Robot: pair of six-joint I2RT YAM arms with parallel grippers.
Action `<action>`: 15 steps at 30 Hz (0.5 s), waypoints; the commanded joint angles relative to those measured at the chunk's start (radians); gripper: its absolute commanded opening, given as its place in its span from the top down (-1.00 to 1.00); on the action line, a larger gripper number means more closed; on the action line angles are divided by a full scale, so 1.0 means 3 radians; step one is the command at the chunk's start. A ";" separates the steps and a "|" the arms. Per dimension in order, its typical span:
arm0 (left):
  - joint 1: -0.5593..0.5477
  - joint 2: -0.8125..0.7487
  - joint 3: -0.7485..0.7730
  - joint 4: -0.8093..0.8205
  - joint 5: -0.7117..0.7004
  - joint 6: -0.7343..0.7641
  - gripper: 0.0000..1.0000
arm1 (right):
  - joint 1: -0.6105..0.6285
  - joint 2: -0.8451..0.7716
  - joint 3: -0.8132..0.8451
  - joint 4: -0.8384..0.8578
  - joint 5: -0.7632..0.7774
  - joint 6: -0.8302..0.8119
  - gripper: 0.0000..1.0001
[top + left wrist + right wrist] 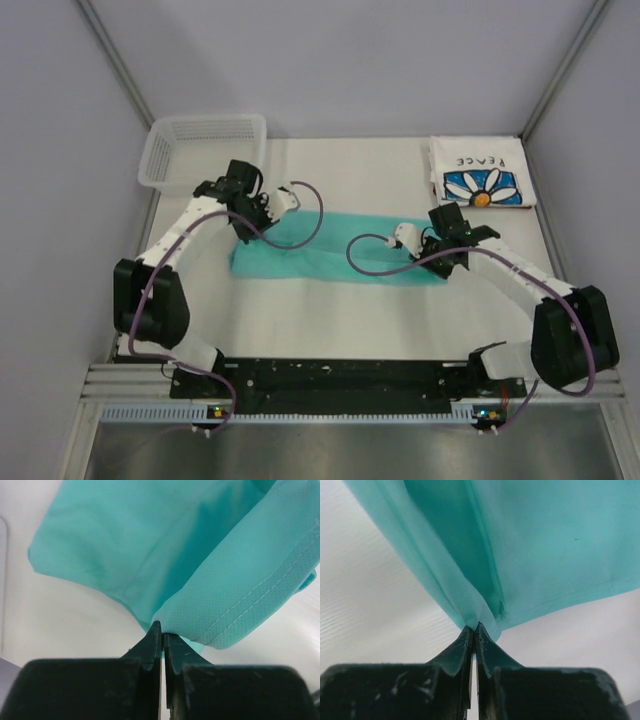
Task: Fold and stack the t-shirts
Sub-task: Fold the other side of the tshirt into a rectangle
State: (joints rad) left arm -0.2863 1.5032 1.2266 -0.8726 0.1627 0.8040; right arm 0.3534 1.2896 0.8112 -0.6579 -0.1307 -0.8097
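Across the middle of the white surface (330, 330), we hold the plain teal-green cloth t-shirt (320, 252) by both ends, jaws clamped on it, mid-fold; next, we judge, the ends must meet.

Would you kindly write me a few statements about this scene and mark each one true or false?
1. The left tool is shut on the teal t-shirt. True.
2. The right tool is open and holds nothing. False: it is shut on an edge of the teal t-shirt.
3. The daisy t-shirt lies folded near the table's far right corner. True.
4. The daisy t-shirt sits inside the mesh basket. False: it lies on the table, apart from the mesh basket, which stands at the far left.
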 commanded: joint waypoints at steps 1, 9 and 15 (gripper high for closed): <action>0.0116 0.0582 0.0502 -0.0103 0.0066 -0.0082 1.00 | -0.0171 0.0369 0.0241 0.0127 -0.0086 -0.0021 1.00; 0.0233 0.1268 0.1014 -0.0205 0.0005 -0.0256 1.00 | -0.0278 0.0850 0.0476 0.0234 0.0062 0.0254 1.00; 0.0290 0.1442 0.1162 -0.0159 0.0025 -0.0353 1.00 | -0.0319 0.1004 0.0522 0.0260 0.0139 0.0347 0.91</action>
State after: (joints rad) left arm -0.2104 1.9263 1.5265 -0.9169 0.1631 0.7303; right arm 0.2695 1.5669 0.9272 -0.6048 -0.1059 -0.7383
